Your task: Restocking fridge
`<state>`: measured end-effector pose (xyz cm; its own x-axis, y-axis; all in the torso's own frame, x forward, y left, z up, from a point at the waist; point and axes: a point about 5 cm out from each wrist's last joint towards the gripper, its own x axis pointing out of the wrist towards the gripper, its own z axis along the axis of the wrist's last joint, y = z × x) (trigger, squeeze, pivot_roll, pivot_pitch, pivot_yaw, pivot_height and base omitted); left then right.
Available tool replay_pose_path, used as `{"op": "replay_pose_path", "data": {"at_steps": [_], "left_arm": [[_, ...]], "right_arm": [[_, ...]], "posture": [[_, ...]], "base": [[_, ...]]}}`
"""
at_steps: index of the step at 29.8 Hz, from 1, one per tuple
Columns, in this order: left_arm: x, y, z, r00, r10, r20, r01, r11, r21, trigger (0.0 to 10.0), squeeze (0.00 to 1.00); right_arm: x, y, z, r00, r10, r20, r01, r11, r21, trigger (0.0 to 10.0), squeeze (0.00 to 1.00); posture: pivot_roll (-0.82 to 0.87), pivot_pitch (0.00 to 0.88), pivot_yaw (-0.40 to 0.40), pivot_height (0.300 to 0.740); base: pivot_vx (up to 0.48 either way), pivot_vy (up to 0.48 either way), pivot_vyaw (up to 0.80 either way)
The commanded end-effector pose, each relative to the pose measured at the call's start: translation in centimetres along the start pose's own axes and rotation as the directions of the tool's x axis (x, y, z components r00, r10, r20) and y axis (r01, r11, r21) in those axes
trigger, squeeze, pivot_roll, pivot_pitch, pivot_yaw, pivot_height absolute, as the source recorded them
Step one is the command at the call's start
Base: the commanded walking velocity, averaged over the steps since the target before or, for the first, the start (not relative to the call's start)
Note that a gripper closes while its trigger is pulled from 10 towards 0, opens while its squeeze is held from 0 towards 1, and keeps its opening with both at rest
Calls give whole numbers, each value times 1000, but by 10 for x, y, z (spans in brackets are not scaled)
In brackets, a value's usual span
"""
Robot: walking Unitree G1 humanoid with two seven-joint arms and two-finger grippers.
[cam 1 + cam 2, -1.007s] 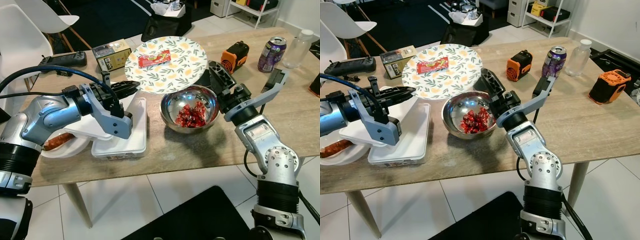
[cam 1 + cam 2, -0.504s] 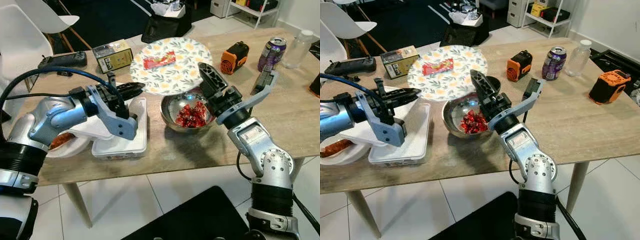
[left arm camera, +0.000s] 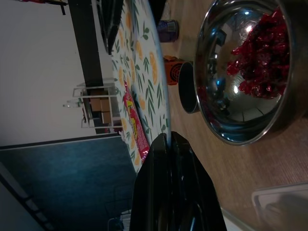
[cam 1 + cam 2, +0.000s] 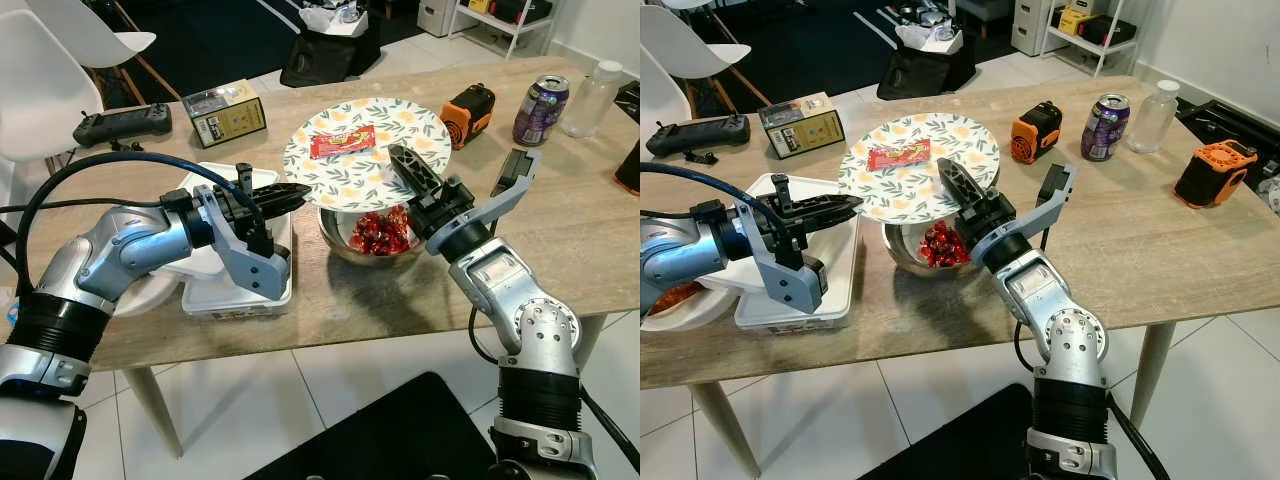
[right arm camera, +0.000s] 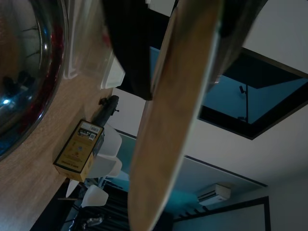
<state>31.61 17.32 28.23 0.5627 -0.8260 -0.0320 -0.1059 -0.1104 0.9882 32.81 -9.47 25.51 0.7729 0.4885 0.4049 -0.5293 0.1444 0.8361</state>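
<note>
Plate lifted off the table, fridge trip not yet begun.
Eye views: left gripper (image 4: 296, 189) pinches the rim of the plate (image 4: 375, 160), right gripper is open around the opposite rim, above the bowl (image 4: 340, 228). Wrist views: left jaws closed on the rim, right jaws open around it.

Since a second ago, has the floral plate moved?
Yes. The floral plate, held by the left gripper, has shifted toward the robot and now sits over the steel bowl.

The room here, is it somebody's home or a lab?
Likely a home dining area: a wooden table on a tiled floor, a white chair beside it, and a plate and bowl of food.
</note>
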Motion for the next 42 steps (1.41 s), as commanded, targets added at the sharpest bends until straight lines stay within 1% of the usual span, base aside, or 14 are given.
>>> {"op": "replay_pose_path", "data": {"at_steps": [1,11,12,13,14,15,16,23,24,26,29,32,38,42], "left_arm": [[1,-4,5,1000,-5,23,5,1000,-12,10000,0],[2,-3,8,999,8,37,-8,1000,1,10000,0],[3,-3,9,999,13,39,-12,1000,-15,10000,0],[3,-3,9,999,13,39,-12,1000,-15,10000,0],[4,-6,11,999,12,46,-9,999,-49,10000,0],[5,-7,13,999,16,51,-11,996,-90,10000,31],[6,-7,15,998,25,54,-17,989,-145,10000,1000],[6,-3,18,997,61,43,-45,952,-301,10000,1000],[5,2,22,996,85,35,-65,919,-390,10000,0],[5,2,22,996,85,35,-65,919,-390,10000,0],[4,12,27,988,151,8,-118,803,-584,10000,0],[4,14,24,985,170,-22,-148,783,-604,10000,0],[-2,21,-20,885,260,-387,-462,598,-655,10000,0],[-8,22,-36,788,256,-560,-615,270,-741,10000,0]], "right_arm": [[2,0,-3,1000,-1,-7,1,1000,14,0,0],[2,-4,-3,1000,-28,-1,28,999,17,0,0],[2,-5,-3,999,-37,1,37,999,9,3059,0],[2,-5,-3,999,-37,1,37,999,9,3059,0],[2,-6,-2,999,-50,6,50,999,-4,10000,0],[2,-7,-2,998,-62,11,62,998,-8,10000,0],[2,-9,-1,997,-76,17,76,997,-10,10000,0],[-1,-23,4,983,-178,48,178,984,5,10000,0],[-4,-35,10,961,-268,76,267,963,12,10000,0],[-4,-35,10,961,-268,76,267,963,12,10000,0],[-16,-63,29,879,-444,176,437,896,78,10000,0],[-18,-66,34,868,-455,198,444,890,101,10000,0],[-18,-56,59,864,-382,328,340,923,182,10000,0],[-13,-44,59,895,-310,321,266,948,175,10000,0]], "posture": [[60,154,42,737],[63,151,41,737],[63,151,41,737],[63,151,41,737],[61,154,41,737],[61,156,42,737],[60,158,42,737],[59,166,45,737],[60,171,48,737],[60,171,48,737],[61,174,47,737],[64,173,49,737],[60,173,51,737],[60,174,47,737]], "base": [[0,0,0],[0,0,0],[0,0,0],[0,0,0],[0,0,0],[0,0,0],[0,0,0],[0,0,0],[0,0,0],[0,0,0],[0,0,0],[0,0,0],[0,0,0],[0,0,0]]}}
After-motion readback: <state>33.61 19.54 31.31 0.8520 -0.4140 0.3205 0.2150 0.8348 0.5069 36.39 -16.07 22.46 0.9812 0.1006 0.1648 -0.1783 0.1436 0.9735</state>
